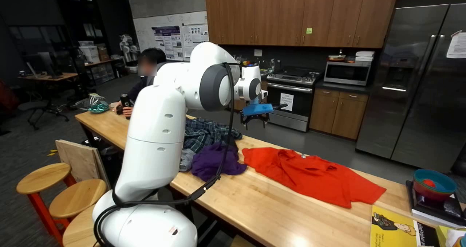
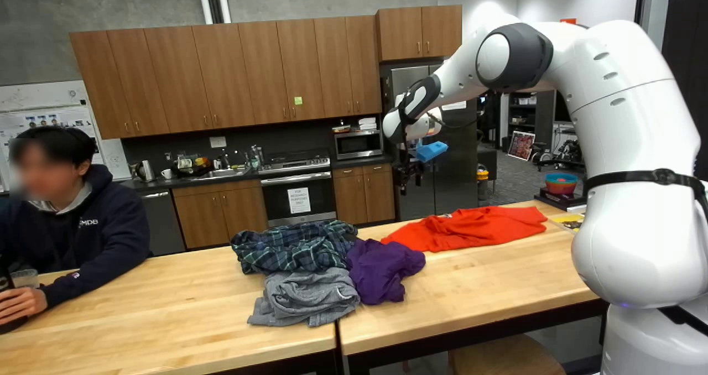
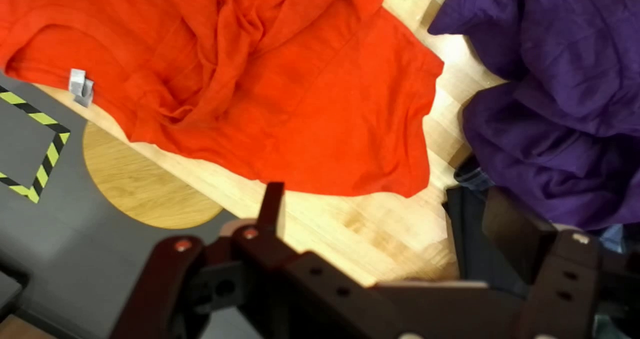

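Fridge [image 1: 418,75]: is standing at one end of the kitchen, a white paper [image 1: 458,51] hanging on its door.
Microwave [image 1: 347,73]: is sitting on the dark counter [image 1: 358,88], between the fridge and the oven [image 1: 291,114].
Oven: is bearing a printed sign [image 1: 286,101] on its front.
Wall cabinets [image 1: 269,14]: are hanging above, a yellow-green note [image 1: 309,30] sticking to one door.
Posters [image 1: 167,41]: are hanging on the whiteboard [image 1: 143,27].
Bowls [image 1: 435,188]: are resting nested, near the yellow book [image 1: 397,227].
Yellow book: is lying flat on the wooden table [image 1: 284,218].
Seated person [image 2: 105,220]: is wearing a dark hoodie and sitting at the table.
Round stools [image 1: 78,198]: are standing beside the table.
Striped tape [image 3: 51,156]: is marking the floor [image 3: 25,149] in the wrist view.
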You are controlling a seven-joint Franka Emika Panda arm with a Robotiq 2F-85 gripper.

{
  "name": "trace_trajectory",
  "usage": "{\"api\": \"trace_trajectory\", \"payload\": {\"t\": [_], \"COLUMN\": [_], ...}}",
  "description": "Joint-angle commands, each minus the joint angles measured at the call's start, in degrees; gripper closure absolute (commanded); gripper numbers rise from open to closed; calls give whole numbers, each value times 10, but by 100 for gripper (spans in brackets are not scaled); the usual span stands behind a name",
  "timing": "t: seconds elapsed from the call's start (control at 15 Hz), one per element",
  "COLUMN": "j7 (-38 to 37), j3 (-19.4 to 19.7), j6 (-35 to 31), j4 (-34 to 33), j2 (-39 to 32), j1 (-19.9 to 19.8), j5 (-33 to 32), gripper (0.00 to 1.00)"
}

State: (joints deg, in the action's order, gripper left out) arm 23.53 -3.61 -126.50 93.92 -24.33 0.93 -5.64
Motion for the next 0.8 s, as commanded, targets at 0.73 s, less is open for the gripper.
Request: {"api": "trace_trajectory", "payload": {"t": [0.73], "j7": [-56], "j3": [-20], "j6": [-70], "j4": [-19], "j2": [-29], "j1": [0], "j5": [67], "gripper": [0]}}
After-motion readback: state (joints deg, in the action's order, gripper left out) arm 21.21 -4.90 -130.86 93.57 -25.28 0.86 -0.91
